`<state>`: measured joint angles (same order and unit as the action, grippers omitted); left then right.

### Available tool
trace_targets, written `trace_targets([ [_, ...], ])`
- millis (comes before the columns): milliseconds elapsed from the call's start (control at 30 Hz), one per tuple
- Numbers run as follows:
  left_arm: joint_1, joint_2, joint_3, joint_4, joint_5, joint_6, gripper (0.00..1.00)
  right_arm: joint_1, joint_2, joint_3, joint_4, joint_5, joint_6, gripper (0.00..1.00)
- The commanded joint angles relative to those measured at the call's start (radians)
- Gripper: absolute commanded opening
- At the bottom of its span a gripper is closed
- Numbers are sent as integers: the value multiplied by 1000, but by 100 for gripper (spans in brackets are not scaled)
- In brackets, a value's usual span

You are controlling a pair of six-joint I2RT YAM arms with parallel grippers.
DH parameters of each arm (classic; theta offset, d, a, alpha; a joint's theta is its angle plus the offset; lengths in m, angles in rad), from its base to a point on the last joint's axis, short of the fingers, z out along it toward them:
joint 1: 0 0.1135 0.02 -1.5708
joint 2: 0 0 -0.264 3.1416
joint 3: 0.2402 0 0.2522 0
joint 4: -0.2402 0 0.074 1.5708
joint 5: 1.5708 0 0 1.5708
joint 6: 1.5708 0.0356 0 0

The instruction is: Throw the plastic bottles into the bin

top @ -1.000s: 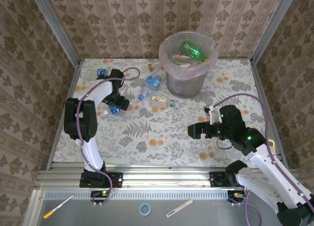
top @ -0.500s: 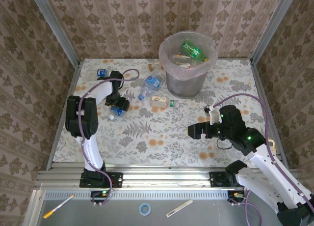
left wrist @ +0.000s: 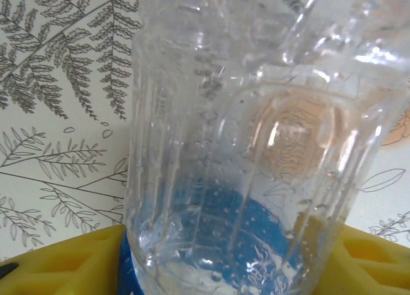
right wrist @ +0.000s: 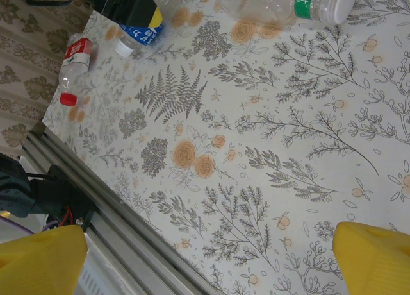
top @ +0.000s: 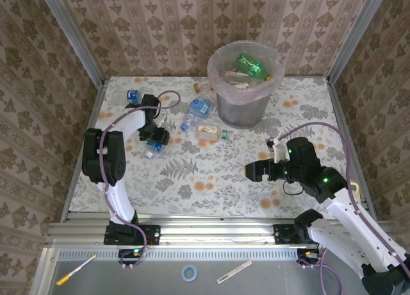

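Note:
My left gripper (top: pixel 155 138) is down on the table's left part, shut on a clear plastic bottle with a blue label (top: pixel 154 145). That bottle (left wrist: pixel 256 147) stands close before the left wrist camera, its sides against both yellow fingers (left wrist: pixel 57 263). My right gripper (top: pixel 253 171) hovers open and empty over the right-middle of the table, its fingers (right wrist: pixel 378 256) far apart. The grey bin (top: pixel 245 99) with its pinkish bag stands at the back centre and holds a green bottle (top: pixel 251 66). More bottles lie left of the bin: a blue-labelled one (top: pixel 201 106) and a green-capped one (top: pixel 212 133).
Another blue-labelled bottle (top: pixel 132 95) lies at the far left back, and a small one (top: pixel 203 85) lies beside the bin. A red-labelled bottle (right wrist: pixel 73 58) lies near the left wall. Metal rails (top: pixel 205 231) edge the near side and patterned walls close in the table.
The left gripper has closed in on the blue-labelled bottle and shifted slightly with it. The right arm has not moved.

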<state>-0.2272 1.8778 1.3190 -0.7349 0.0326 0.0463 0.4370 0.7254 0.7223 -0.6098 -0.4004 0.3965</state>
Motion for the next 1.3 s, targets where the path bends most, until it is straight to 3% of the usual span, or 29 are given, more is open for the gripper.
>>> trace_targets([
  [0, 7, -35, -41, 17, 55, -39, 52, 8, -19, -14, -15, -19, -7, 100],
  [733, 26, -261, -242, 226, 257, -173, 38, 8, -30, -18, -20, -13, -6, 100],
  [1267, 63, -483, -322, 308, 398, -267, 34, 8, -31, -14, -28, -8, -4, 100],
])
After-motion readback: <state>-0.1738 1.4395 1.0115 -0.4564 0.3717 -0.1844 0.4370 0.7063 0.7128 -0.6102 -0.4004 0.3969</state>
